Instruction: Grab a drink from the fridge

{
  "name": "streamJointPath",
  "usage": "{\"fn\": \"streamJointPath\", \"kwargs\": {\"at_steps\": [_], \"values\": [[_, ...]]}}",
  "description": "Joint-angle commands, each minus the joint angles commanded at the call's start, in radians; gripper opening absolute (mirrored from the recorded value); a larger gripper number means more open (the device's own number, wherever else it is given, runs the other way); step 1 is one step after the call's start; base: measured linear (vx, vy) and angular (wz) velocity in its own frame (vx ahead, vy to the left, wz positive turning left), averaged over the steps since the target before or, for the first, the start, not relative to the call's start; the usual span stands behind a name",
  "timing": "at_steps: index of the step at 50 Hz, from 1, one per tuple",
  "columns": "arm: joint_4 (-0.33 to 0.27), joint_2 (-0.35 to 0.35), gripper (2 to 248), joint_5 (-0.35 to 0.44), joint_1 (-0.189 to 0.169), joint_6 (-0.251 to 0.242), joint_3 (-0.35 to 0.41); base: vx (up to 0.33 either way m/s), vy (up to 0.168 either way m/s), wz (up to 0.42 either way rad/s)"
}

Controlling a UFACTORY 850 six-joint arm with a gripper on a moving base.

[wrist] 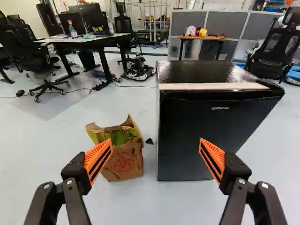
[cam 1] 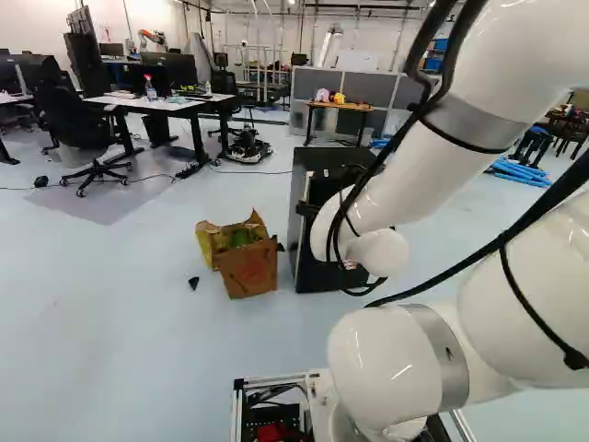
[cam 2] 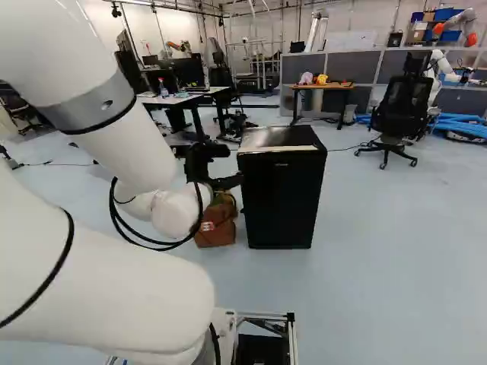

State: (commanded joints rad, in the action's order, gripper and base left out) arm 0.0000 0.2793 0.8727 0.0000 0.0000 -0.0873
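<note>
The small black fridge with a glossy top [cam 2: 281, 199] stands on the pale blue floor [cam 2: 380, 251], in the middle of the right base view; in the left base view it is also near the middle, partly behind the arm. Its door is shut, and along the upper front edge there goes a light strip [wrist: 211, 86].

The black gripper of two fingers [cam 2: 234, 166] is open, in the right base view a little left of the middle. In the wrist view its orange pads [wrist: 99, 157] stand wide apart, and the fridge is ahead of them. The white jointed arm [cam 2: 114, 281] fills the left side of the right base view.

Just beside the fridge, left of the middle in the left base view, is a brown paper bag with an open, crumpled top [cam 1: 248, 269]; inside it something green and yellow is seen. A small black triangular piece [cam 1: 193, 284] lies on the floor near this bag.

Farther, at the upper right of the right base view, there is a black office chair with wheels [cam 2: 399, 106]. In the upper middle, a table with wooden top [cam 2: 338, 87] carries a pink thing [cam 2: 306, 78] and a yellow one [cam 2: 322, 79], before grey partition panels [cam 2: 358, 67].
</note>
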Motion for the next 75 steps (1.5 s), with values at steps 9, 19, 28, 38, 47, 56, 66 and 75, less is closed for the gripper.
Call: {"fn": "streamJointPath", "kwargs": {"at_steps": [9, 19, 28, 38, 47, 56, 66, 75], "values": [[0.000, 0.000, 247, 0.000, 0.000, 0.000, 0.000, 0.019, 0.010, 0.004], [0.000, 0.000, 247, 0.000, 0.000, 0.000, 0.000, 0.000, 0.000, 0.000], [0.000, 0.000, 247, 0.000, 0.000, 0.000, 0.000, 0.000, 0.000, 0.000], [0.000, 0.000, 247, 0.000, 0.000, 0.000, 0.000, 0.000, 0.000, 0.000], [0.000, 0.000, 247, 0.000, 0.000, 0.000, 0.000, 0.000, 0.000, 0.000], [0.000, 0.000, 247, 0.000, 0.000, 0.000, 0.000, 0.000, 0.000, 0.000], [0.000, 0.000, 247, 0.000, 0.000, 0.000, 0.000, 0.000, 0.000, 0.000], [0.000, 0.000, 247, 0.000, 0.000, 0.000, 0.000, 0.000, 0.000, 0.000]]}}
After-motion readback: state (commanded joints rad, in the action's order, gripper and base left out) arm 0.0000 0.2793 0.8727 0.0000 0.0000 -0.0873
